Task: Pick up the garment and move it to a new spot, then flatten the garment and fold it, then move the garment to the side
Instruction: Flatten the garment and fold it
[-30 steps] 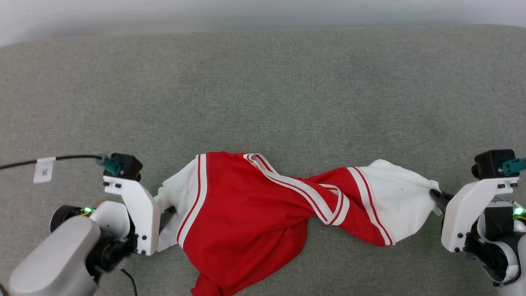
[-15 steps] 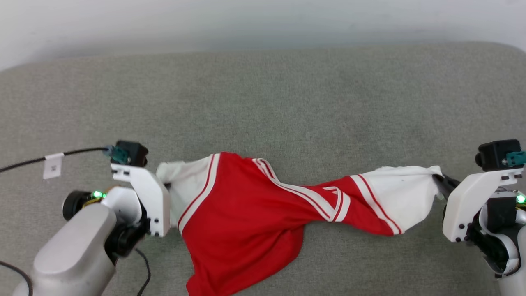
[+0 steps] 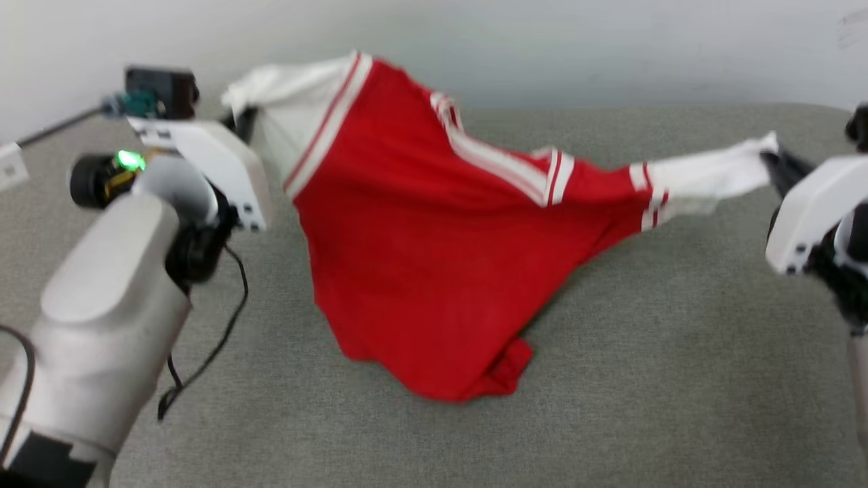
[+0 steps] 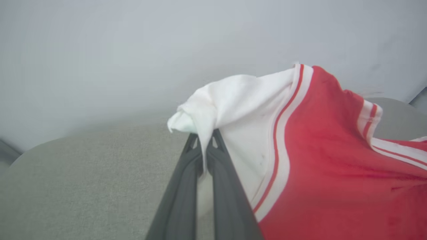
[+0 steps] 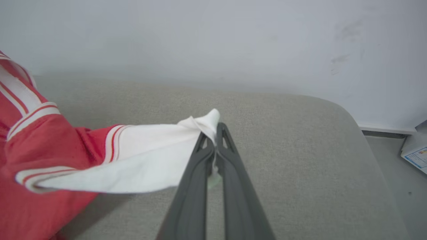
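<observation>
The garment [image 3: 434,251], a bright red jersey with white red-striped sleeves, hangs stretched between my two grippers above the grey cushion [image 3: 678,352]. My left gripper [image 3: 243,120] is shut on the white left sleeve [image 4: 230,100], held high near the wall. Lower down at the right, my right gripper [image 3: 770,157] is shut on the tip of the other white sleeve [image 5: 156,150]. The red body sags in a point, and its lowest fold [image 3: 502,373] touches the cushion. In each wrist view the dark fingers [image 4: 213,166] [image 5: 213,166] pinch white cloth.
The grey cushion ends at a pale wall [image 3: 542,47] behind. A black cable [image 3: 224,332] loops down from my left arm over the cushion. In the right wrist view the cushion's rounded right end drops to a floor with a white box [image 5: 415,151].
The left gripper closed on the left sleeve. Both arms then rose with the garment, the left higher, lifting it off the cushion and spreading it. The head camera also tilted up.
</observation>
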Controlling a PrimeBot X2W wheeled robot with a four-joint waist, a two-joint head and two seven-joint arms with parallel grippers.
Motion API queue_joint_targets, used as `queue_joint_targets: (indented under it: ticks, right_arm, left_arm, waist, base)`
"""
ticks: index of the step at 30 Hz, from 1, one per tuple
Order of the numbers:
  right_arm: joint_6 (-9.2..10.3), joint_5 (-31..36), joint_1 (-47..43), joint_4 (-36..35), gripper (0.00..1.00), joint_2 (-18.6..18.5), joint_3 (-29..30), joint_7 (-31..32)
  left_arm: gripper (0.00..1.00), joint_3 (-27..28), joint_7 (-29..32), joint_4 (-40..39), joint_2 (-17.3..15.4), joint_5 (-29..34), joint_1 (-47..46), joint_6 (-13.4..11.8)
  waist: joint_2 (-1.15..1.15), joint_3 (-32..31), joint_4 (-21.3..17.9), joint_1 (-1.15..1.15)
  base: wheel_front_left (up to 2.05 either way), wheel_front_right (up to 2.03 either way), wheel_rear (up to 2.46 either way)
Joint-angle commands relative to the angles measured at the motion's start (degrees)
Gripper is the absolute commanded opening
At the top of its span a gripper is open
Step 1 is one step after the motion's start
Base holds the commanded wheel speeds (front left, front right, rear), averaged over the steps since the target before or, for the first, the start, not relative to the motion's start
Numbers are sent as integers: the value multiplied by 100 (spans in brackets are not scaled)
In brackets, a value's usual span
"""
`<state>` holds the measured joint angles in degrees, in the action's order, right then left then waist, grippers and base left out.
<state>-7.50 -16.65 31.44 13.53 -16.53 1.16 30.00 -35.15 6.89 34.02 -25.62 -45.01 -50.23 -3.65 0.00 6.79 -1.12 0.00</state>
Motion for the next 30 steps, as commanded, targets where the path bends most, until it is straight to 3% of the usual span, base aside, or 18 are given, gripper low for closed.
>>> queue_joint_targets:
  ticks: [1,7,15,23,30]
  right_arm:
    - [2,-6,354,106,0,-73,-28,-138]
    - [3,69,1850,696,0,-229,-227,-660]
    - [3,286,3946,1286,0,-337,-457,-1432]
    - [3,385,5450,1805,0,-384,-784,-2053]
    - [3,326,6046,2334,0,-236,-1216,-2254]
  left_arm:
    - [0,34,-143,123,51,91,-287,-6]
    - [0,275,-612,625,201,193,-1442,33]
    - [0,504,-1275,857,125,499,-3083,54]
    - [0,524,-1582,864,60,740,-4161,102]
    - [0,525,-1675,1026,88,753,-4427,126]
  waist:
    - [0,106,-25,0]
    - [0,640,-134,0]
    - [0,1549,-219,0]
    - [0,2046,-227,0]
    - [0,2387,-233,0]
  base:
    - [0,0,0]
    - [0,0,0]
    - [0,0,0]
    - [0,0,0]
    - [0,0,0]
